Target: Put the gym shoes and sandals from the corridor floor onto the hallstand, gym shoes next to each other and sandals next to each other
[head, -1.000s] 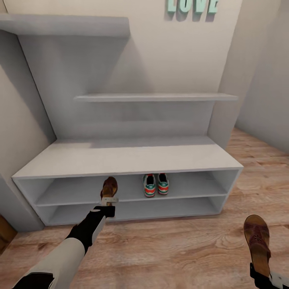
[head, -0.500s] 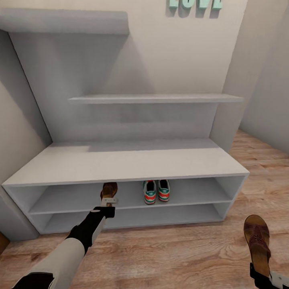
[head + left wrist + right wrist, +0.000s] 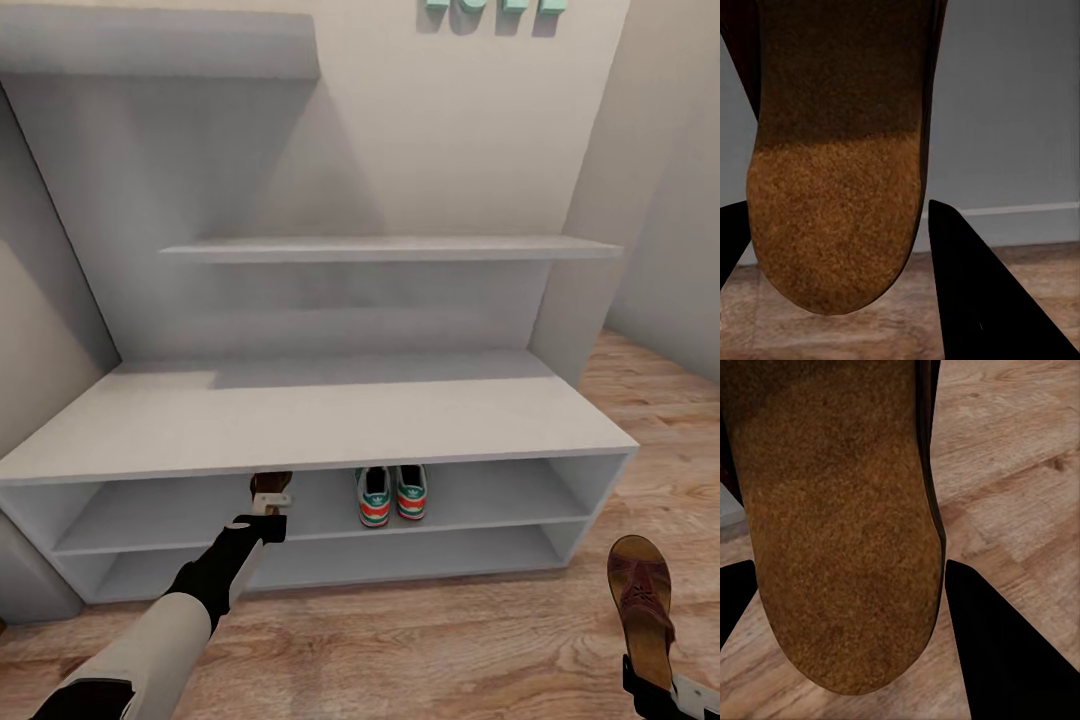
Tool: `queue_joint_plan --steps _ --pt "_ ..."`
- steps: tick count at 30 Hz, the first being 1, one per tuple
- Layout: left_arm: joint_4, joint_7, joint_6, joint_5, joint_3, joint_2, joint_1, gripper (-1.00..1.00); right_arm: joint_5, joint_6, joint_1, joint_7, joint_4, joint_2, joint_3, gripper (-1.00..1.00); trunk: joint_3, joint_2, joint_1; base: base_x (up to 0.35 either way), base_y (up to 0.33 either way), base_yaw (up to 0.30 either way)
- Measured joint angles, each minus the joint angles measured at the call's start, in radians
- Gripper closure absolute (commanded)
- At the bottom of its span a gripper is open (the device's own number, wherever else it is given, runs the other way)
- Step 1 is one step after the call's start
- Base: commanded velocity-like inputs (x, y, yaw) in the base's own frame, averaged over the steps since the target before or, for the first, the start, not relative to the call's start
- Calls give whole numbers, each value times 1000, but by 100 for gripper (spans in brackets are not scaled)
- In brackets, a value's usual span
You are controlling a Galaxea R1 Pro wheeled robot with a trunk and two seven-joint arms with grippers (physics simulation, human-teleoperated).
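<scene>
Item: hallstand [image 3: 300, 420], light grey, two open shelf slots under a flat top, two staggered wall shelves above.

Item: two gym shoes [image 3: 390, 494]. Sitting side by side, touching or nearly so, on the upper shelf slot, heels facing the room, long axes running front to back. This pair is looking finished.

Item: first sandal [image 3: 271, 487]. Being held at its heel by the left end effector [image 3: 270, 503], which is clamping on it; toe pointing into the upper slot, long axis front to back, just to the left of the gym shoes with a gap between. Whether it is resting on the shelf cannot be told. The left wrist view is showing its tan insole [image 3: 832, 187] between dark fingers [image 3: 975, 300].

Item: second sandal [image 3: 640, 610]. Being gripped at the heel by the right end effector [image 3: 655, 690], over the corridor floor [image 3: 450, 650], toe pointing toward the hallstand, well apart from the shelf.

Outstanding, by judgement: releasing the first sandal, then setting the second beside it.
</scene>
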Motion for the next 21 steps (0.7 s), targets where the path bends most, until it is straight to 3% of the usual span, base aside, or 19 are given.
queue_joint_plan --steps 9,21 --pt "0 6 0 1 -1 0 0 100 0 0 0 0 0 0 1 100 0 0 0 149 0 0" --pt "0 7 0 4 2 0 0 100 0 0 0 0 0 0 0 100 0 0 0 48 0 0"
